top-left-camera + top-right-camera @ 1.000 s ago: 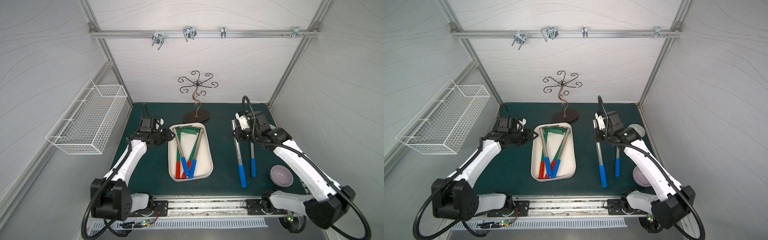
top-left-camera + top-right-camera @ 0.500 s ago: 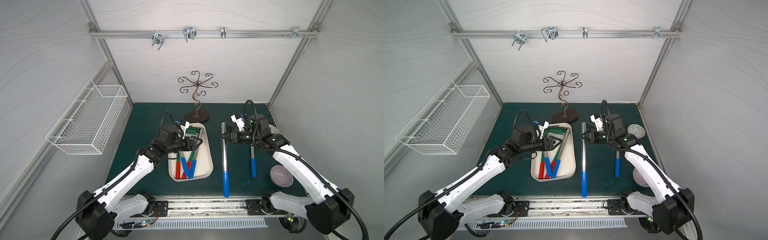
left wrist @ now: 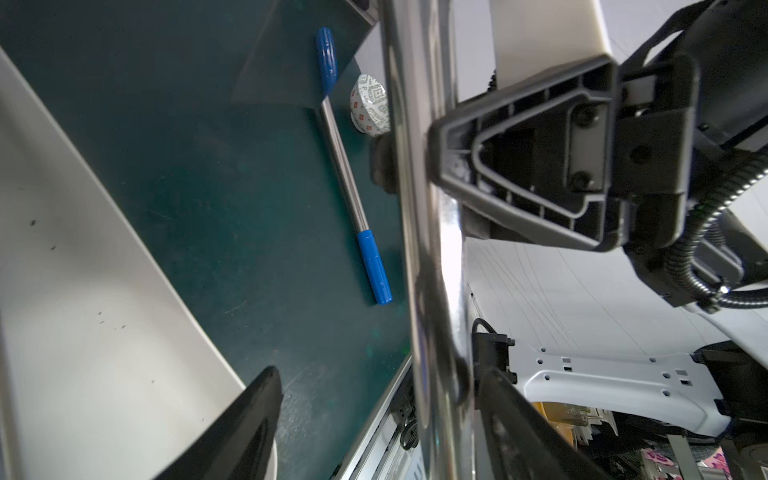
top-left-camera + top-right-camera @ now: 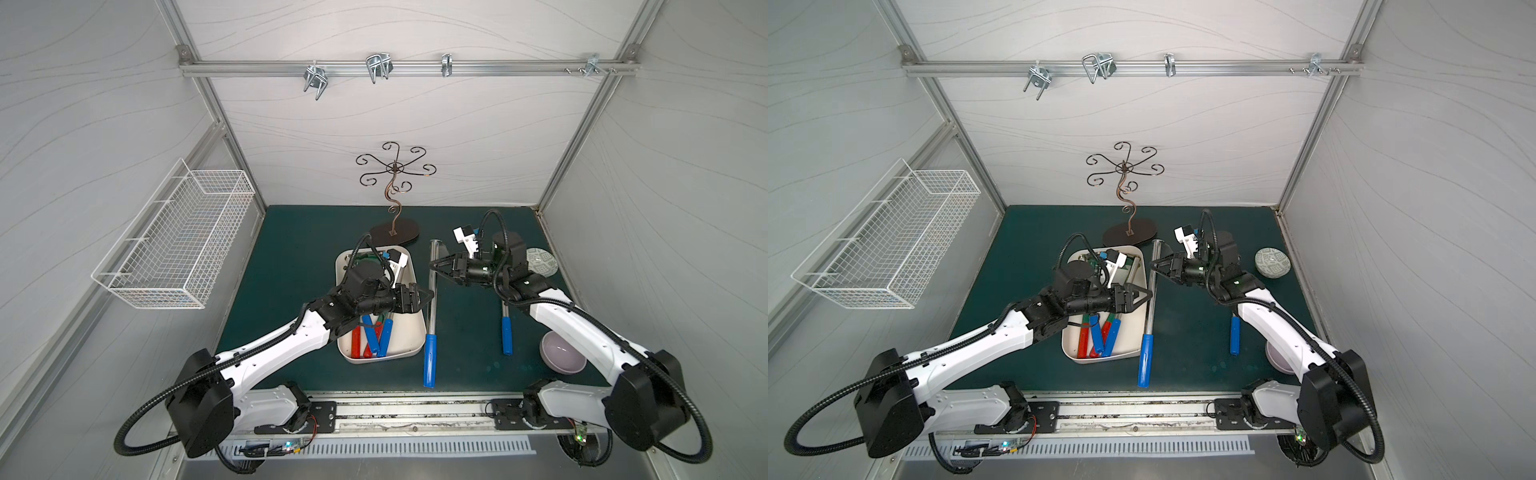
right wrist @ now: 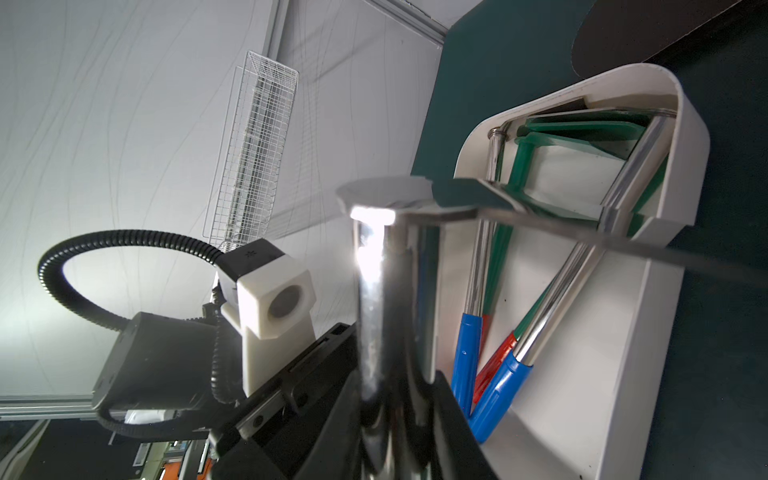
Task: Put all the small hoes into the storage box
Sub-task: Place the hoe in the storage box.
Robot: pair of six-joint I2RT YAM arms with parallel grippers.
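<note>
I have the small hoe [image 4: 432,316] hanging above the green mat [image 4: 299,249], gripped by the right gripper [image 4: 432,268], whose fingers are clamped on the steel shaft close to the blade end. The hoe points toward me, its blue grip [image 4: 1145,357] nearest the front rail. It hangs just beside the storage box [image 4: 405,336], along the wall facing the right arm, and is not inside. My left gripper [image 4: 430,296] reaches across the box to the same shaft, lower down. In the left wrist view its fingers [image 3: 249,415] stand wide apart with the shaft [image 3: 428,291] running between them; I cannot tell whether either pad touches it. Several other hoes [image 5: 498,374] with blue and red grips lie in the box, and another hoe [image 4: 506,336] lies on the mat under the right arm.
</note>
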